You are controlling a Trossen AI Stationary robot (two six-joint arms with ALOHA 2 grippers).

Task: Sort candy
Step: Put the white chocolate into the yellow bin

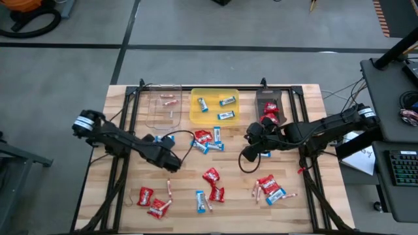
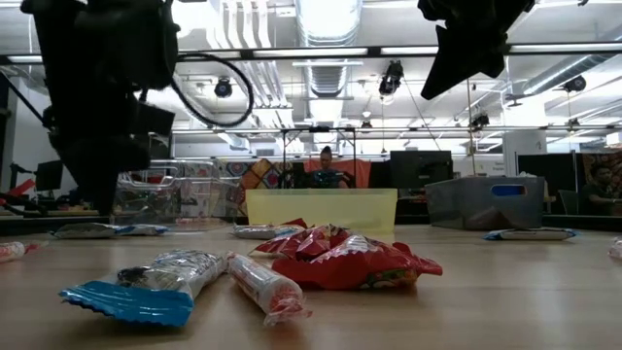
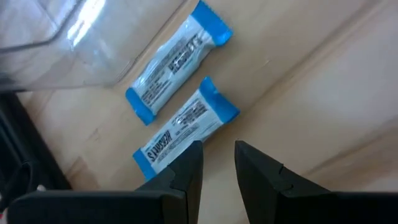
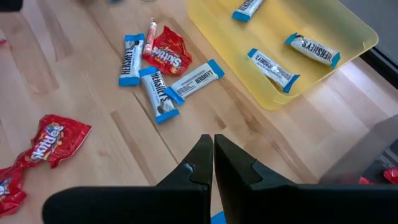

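Left pincer (image 3: pixel 217 163) slightly open above blue-and-white bar (image 3: pixel 185 134) (empty); right pincer (image 4: pixel 213 158) closed.

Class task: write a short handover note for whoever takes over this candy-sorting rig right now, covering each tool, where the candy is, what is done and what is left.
Left tool: part open, empty, over two blue-and-white bars beside the clear tray.
Right tool: shut, empty, near the dark tray.
Done: three bars in the yellow tray; pinkish sticks in the clear tray; red packets in the dark tray.
Left: many mixed sweets are loose on the table.
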